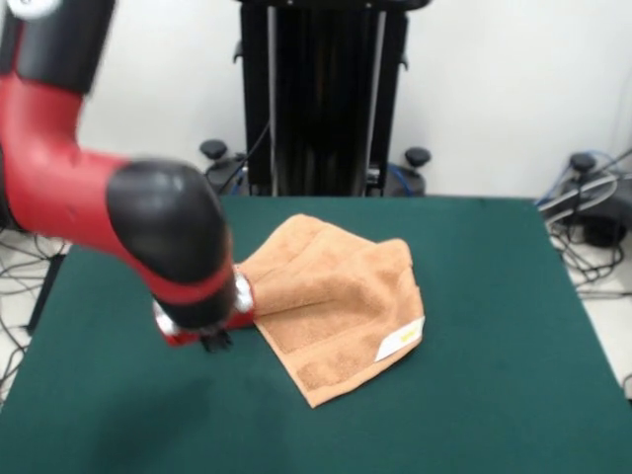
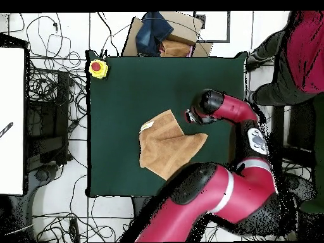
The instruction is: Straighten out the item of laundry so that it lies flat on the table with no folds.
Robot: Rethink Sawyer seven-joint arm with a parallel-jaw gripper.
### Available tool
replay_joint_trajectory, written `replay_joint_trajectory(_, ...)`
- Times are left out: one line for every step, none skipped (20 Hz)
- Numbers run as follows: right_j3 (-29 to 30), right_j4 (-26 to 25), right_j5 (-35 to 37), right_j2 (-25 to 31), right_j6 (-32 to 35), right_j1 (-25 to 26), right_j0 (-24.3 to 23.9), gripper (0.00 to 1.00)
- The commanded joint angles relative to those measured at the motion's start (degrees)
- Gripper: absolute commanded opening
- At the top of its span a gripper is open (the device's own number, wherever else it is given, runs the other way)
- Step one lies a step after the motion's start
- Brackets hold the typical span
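The item of laundry (image 1: 331, 296) is a peach-orange towel lying near the middle of the table (image 1: 494, 296), with one part folded over the rest and a white label (image 1: 400, 341) at its near right corner. The overhead view shows the towel (image 2: 168, 147) as an uneven, doubled shape on the green table (image 2: 126, 82). My gripper (image 1: 215, 339) hangs low just off the towel's left edge, under the black and red wrist. In the overhead view the gripper (image 2: 190, 117) sits beside the towel's upper right corner. Nothing is seen held.
A yellow box with a red button (image 2: 97, 68) sits at one table corner. A person (image 2: 304, 50) stands beside the table's right edge. A cardboard box with dark cloth (image 2: 161, 35) lies past the top edge. Cables cover the floor around it.
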Motion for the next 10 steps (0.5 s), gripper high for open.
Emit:
replay_joint_trajectory(22.1,-4.0,-4.6,-6.7,6.0,-17.8,-2.6,0.00)
replay_joint_trajectory(23.9,-4.0,-6.1,-6.6,6.8,-19.1,-2.8,0.00)
replay_joint_trajectory(25.6,-3.6,-7.3,-6.2,7.5,-20.0,-3.3,0.00)
replay_joint_trajectory(27.6,-3.3,-9.2,-5.6,8.7,-20.6,-3.8,0.00)
replay_joint_trajectory(28.7,-3.2,-11.3,-5.5,10.1,-20.4,-3.8,0.00)
replay_joint_trajectory(29.8,-3.2,-13.4,-5.4,11.4,-20.2,-3.8,0.00)
replay_joint_trajectory(30.3,-3.3,-15.2,-5.3,12.5,-19.5,-3.7,0.00)
replay_joint_trajectory(31.0,-3.4,-17.1,-5.3,13.6,-18.8,-3.6,0.00)
replay_joint_trajectory(31.0,-3.3,-18.4,-5.3,14.1,-17.7,-3.5,0.00)
replay_joint_trajectory(31.1,-3.6,-20.5,-5.2,14.1,-16.5,-3.9,0.00)
